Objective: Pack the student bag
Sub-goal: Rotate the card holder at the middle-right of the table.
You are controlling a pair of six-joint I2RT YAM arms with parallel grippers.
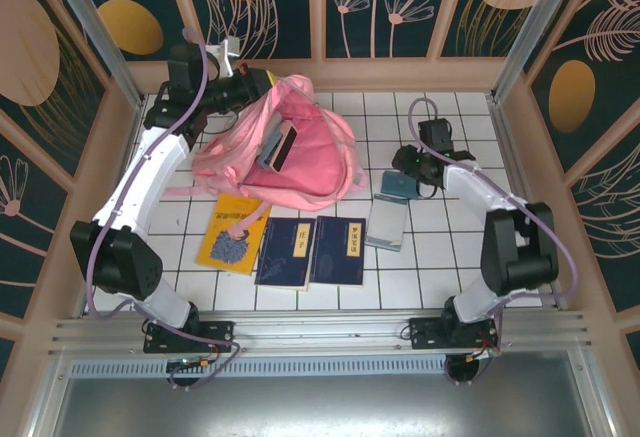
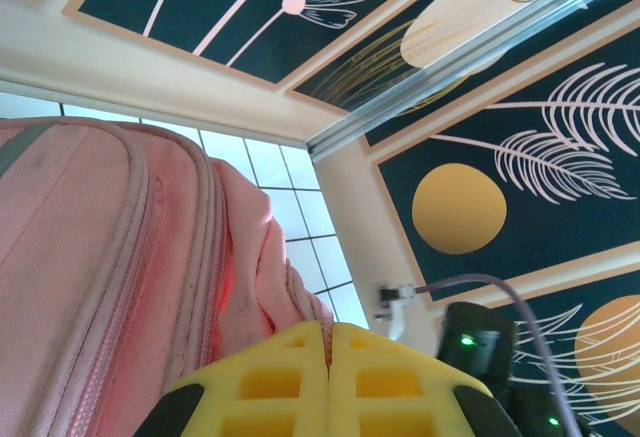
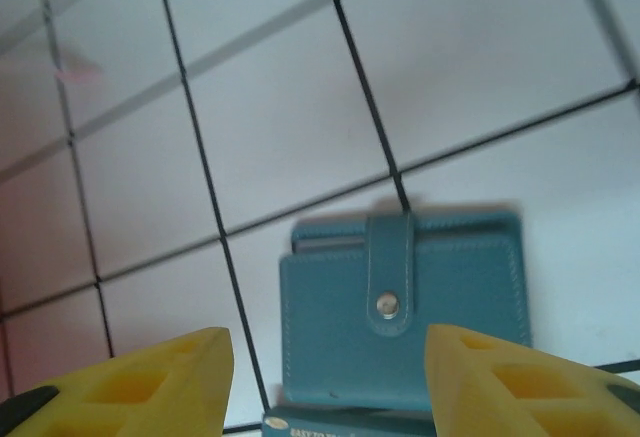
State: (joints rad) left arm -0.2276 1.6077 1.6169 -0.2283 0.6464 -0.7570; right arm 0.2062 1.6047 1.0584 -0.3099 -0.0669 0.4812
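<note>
Dimly inside the student bag (image 1: 322, 162), some dark flat item (image 1: 283, 146).

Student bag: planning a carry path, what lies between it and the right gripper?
Top view: bare white tiles between the student bag and right gripper, which is poised over a teal wallet.

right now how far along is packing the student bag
Done: the pink backpack lies open, with what looks like a dark flat item in its mouth. In hand: the right end effector hangs open over the teal wallet; the left end effector is shut by the bag's top. Left: yellow book, two dark blue books, pale notebook lie outside.
</note>
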